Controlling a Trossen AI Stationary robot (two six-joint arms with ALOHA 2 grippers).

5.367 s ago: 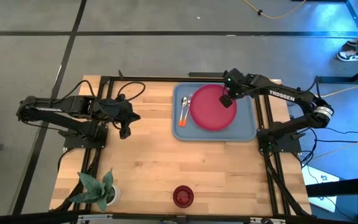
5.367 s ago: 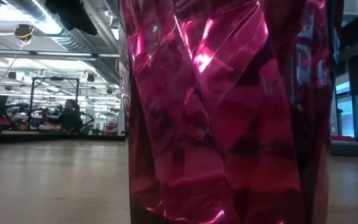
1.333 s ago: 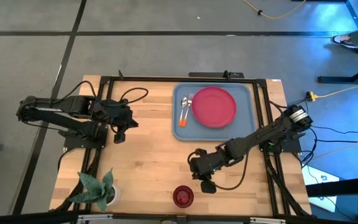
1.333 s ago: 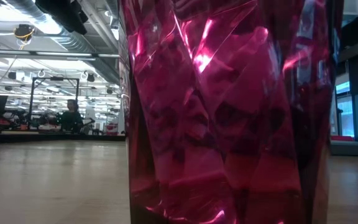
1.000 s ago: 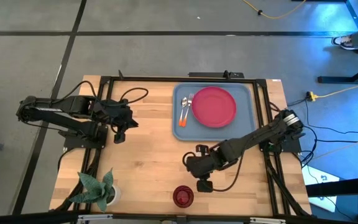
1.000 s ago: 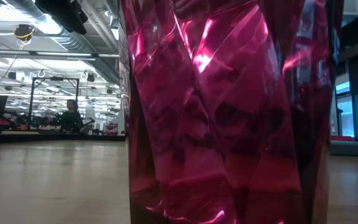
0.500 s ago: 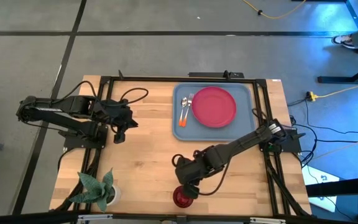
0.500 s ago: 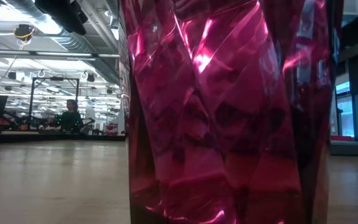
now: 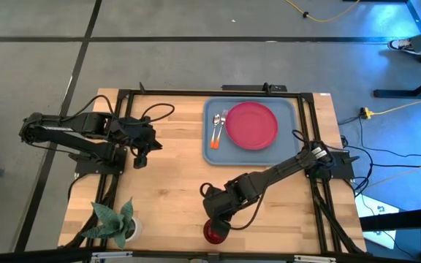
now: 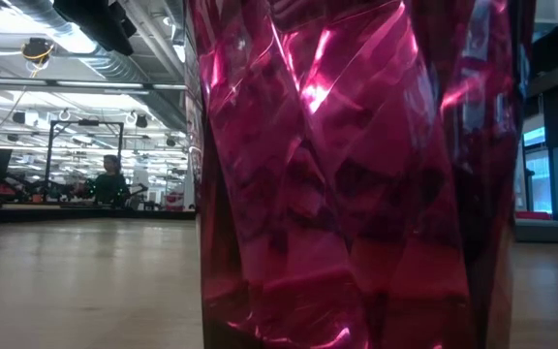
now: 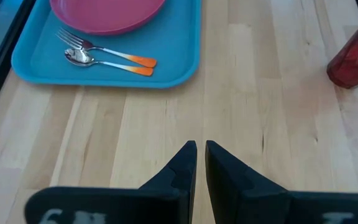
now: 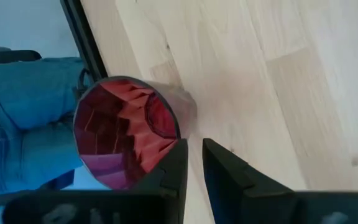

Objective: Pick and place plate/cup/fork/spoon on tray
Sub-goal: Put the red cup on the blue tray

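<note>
Low view blocked by cup (image 10: 356,174). Right gripper (image 9: 218,217), fingers nearly together, partly covers one cup lower centre. One plate (image 9: 251,125), fork (image 9: 221,120), spoon (image 9: 216,126) on tray (image 9: 287,150). Left gripper (image 9: 143,150) nearly closed, mid-left.

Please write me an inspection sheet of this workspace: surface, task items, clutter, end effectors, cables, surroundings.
Surface: light wooden table in a black frame.
Job's things: blue-grey rectangular tray holds the round pink-red plate, with the orange-handled fork and spoon side by side next to it. Small dark red cup stands near the table's front edge, off the tray.
Clutter: green potted plant at the front left corner.
End effectors: right end effector just above the cup, fingers nearly shut, cup not gripped; left end effector waits at the left side, shut.
Cables: black cable loop by the left arm; yellow cable on the floor.
Surroundings: grey floor; a person in blue trousers beyond the table edge.
</note>
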